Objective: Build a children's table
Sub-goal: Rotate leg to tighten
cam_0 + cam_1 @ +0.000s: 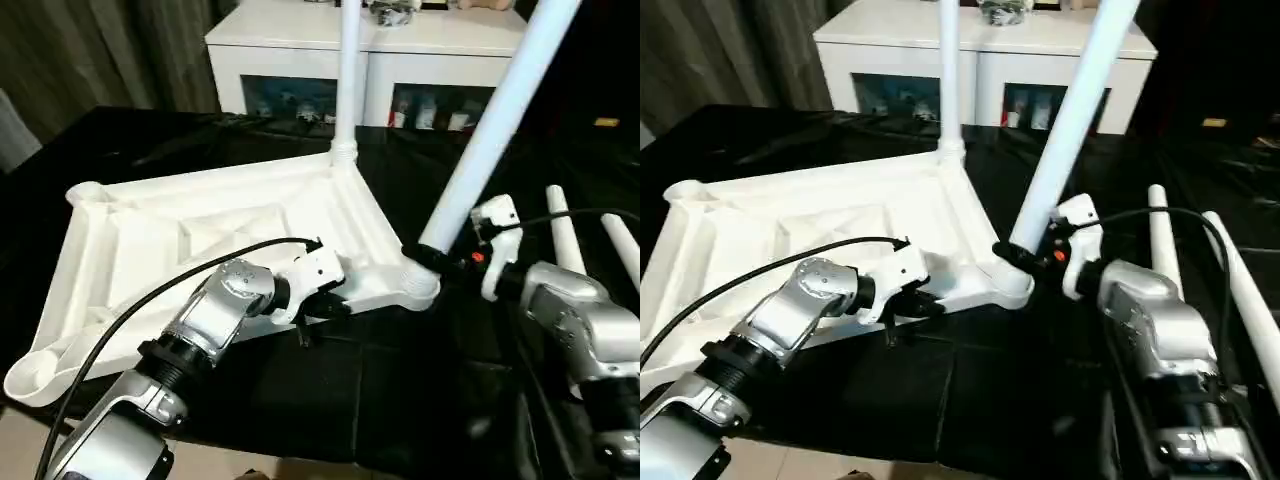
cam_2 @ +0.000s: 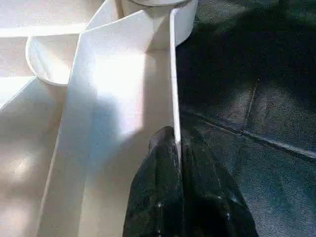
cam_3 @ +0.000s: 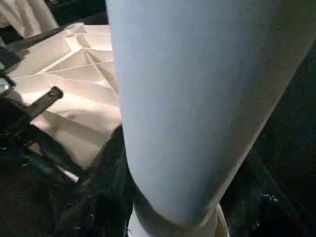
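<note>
The tabletop (image 1: pixel 220 230) is plain white with a ribbed X pattern, its legs (image 1: pixel 500 120) white too. The bench (image 1: pixel 400 400) beneath the black-fingered left gripper (image 1: pixel 325 305) is black, the forearms (image 1: pixel 215 315) silver.

The upturned table top (image 1: pixel 215 235) covers the work table (image 1: pixel 330 385) from nine o'clock to centre, its ribs leaving only shallow pockets. An upright leg (image 1: pixel 348 75) stands at twelve o'clock and a leaning leg (image 1: pixel 495 125) slants up toward one o'clock; a wedge of open air lies between them. The left gripper (image 1: pixel 318 310), pinched on the top's near rim, blocks that edge. The right gripper (image 1: pixel 445 258) clasps the leaning leg's base. Two loose legs (image 1: pixel 562 235) lie at three o'clock. Bare black surface lies open at six o'clock. A white cabinet (image 1: pixel 300 60) walls off the far side.
</note>
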Available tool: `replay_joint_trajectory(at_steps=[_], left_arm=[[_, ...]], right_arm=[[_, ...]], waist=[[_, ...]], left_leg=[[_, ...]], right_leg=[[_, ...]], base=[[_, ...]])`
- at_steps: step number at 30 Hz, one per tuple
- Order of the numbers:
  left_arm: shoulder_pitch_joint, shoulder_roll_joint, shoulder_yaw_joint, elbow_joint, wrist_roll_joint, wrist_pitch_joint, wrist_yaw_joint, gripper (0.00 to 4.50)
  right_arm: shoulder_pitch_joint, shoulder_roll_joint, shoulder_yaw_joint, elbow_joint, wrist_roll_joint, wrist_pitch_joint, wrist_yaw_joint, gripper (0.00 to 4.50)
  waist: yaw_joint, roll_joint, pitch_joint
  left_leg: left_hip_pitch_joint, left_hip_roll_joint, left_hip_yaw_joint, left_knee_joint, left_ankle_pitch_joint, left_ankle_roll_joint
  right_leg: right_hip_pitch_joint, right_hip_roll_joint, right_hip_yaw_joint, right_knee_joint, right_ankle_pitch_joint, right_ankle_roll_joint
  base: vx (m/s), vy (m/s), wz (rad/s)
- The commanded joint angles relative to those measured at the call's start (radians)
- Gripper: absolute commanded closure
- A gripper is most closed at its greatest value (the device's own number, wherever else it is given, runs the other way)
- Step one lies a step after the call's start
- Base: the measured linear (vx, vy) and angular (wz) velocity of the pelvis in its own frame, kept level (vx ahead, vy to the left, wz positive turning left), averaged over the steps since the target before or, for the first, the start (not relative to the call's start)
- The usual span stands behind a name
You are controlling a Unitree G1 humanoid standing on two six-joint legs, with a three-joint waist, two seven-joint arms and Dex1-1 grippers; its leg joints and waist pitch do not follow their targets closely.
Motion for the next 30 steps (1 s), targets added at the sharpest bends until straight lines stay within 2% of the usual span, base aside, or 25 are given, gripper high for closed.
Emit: replay_joint_trajectory(at_steps=[1, 10, 15, 19, 22, 23, 27, 30], left_arm=[[0.018, -0.007, -0.006, 0.007, -0.004, -0.013, -0.014, 4.5], [0.018, -0.008, -0.009, 0.002, -0.001, -0.005, -0.029, 4.5], [0.026, 0.005, -0.018, -0.019, -0.001, 0.004, -0.057, 4.5], [0.026, 0.007, -0.019, -0.021, 0.001, 0.005, -0.063, 4.5], [0.026, 0.007, -0.019, -0.022, 0.002, 0.006, -0.063, 4.5], [0.027, 0.007, -0.019, -0.022, 0.003, 0.006, -0.064, 4.5], [0.028, 0.008, -0.018, -0.026, 0.005, 0.009, -0.064, 4.5], [0.028, 0.006, -0.013, -0.028, 0.003, 0.011, -0.06, 4.5]], right_arm=[[0.02, -0.018, 0.016, 0.018, -0.019, 0.033, 0.012, 2.65], [-0.023, -0.04, 0.046, 0.081, -0.056, 0.034, 0.019, 2.65], [-0.068, -0.056, 0.099, 0.116, -0.093, 0.033, 0.051, 2.65], [-0.093, -0.065, 0.125, 0.141, -0.108, 0.031, 0.073, 2.65], [-0.107, -0.061, 0.127, 0.157, -0.114, 0.029, 0.082, 2.65], [-0.11, -0.058, 0.126, 0.163, -0.112, 0.027, 0.086, 2.65], [-0.111, -0.043, 0.118, 0.192, -0.096, 0.02, 0.095, 2.65], [-0.087, -0.011, 0.068, 0.2, -0.058, 0.005, 0.073, 2.65]], waist=[[-0.003, -0.022, -0.064], [-0.002, -0.024, -0.063], [-0.004, -0.025, -0.063], [-0.006, -0.025, -0.063], [-0.007, -0.025, -0.063], [-0.007, -0.031, -0.063], [-0.007, -0.028, -0.062], [-0.008, -0.029, -0.063]], left_leg=[[0.014, 0.054, -0.019, -0.084, -0.189, 0.051], [0.015, 0.054, -0.019, -0.084, -0.195, 0.043], [0.012, 0.054, -0.02, -0.085, -0.184, 0.048], [0.014, 0.055, -0.019, -0.084, -0.187, 0.05], [0.014, 0.055, -0.019, -0.084, -0.192, 0.048], [0.014, 0.055, -0.018, -0.084, -0.192, 0.05], [0.014, 0.055, -0.019, -0.085, -0.204, 0.046], [0.017, 0.057, -0.019, -0.088, -0.22, 0.038]], right_leg=[[0.046, -0.063, 0.049, -0.076, -0.287, -0.209], [0.044, -0.064, 0.049, -0.077, -0.299, -0.21], [0.047, -0.063, 0.048, -0.073, -0.277, -0.217], [0.046, -0.063, 0.05, -0.073, -0.271, -0.223], [0.047, -0.063, 0.05, -0.073, -0.272, -0.225], [0.047, -0.063, 0.05, -0.074, -0.272, -0.224], [0.046, -0.064, 0.05, -0.076, -0.289, -0.223], [0.045, -0.064, 0.051, -0.077, -0.29, -0.219]], base=[[0.0, 0.0, 0.0], [0.0, 0.0, 0.0], [0.0, 0.0, 0.0], [0.0, 0.0, 0.0], [0.0, 0.0, 0.0], [0.0, 0.0, 0.0], [0.0, 0.0, 0.0], [0.0, 0.0, 0.0]])
